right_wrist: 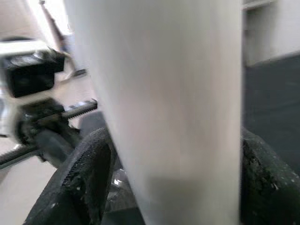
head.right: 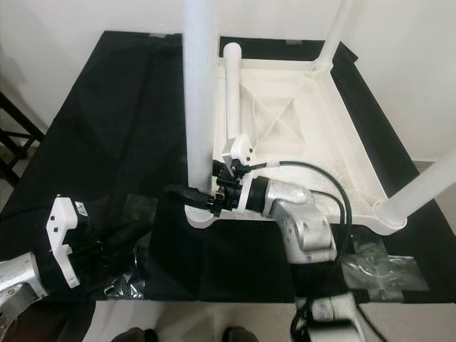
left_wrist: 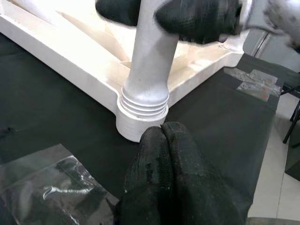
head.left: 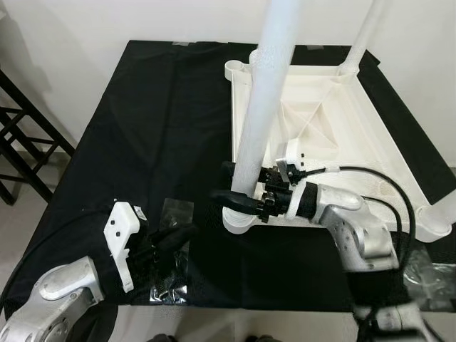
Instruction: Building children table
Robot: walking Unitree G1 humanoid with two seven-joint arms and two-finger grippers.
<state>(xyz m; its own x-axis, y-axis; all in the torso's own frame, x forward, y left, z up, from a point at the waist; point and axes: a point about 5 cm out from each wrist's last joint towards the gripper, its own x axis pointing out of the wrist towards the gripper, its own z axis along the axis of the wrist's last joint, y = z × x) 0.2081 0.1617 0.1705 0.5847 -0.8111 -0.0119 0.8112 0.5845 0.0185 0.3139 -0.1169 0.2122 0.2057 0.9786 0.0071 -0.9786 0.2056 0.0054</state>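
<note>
The white table top (head.left: 399, 142) lies upside down on a black cloth (head.left: 142, 128). A white leg (head.left: 267, 92) stands upright in the near-left corner socket (head.left: 239, 219), and its threaded foot (left_wrist: 144, 101) sits in that socket. My right gripper (head.left: 229, 184) is shut on this leg just above the socket, with one finger (right_wrist: 89, 168) on each side of the tube (right_wrist: 164, 93). My left gripper (head.left: 184, 234) hangs well above the cloth, left of the socket. Its fingers (left_wrist: 161, 140) are pressed together and hold nothing.
Two more legs stand at the back right (head.left: 367, 32) and near right (head.right: 427, 182) corners. Another white tube (head.right: 233, 78) shows by the left rim. Clear plastic bags (head.left: 171, 285) (head.right: 385, 267) lie near the cloth's front edge. A black frame (head.left: 18, 142) stands at the left.
</note>
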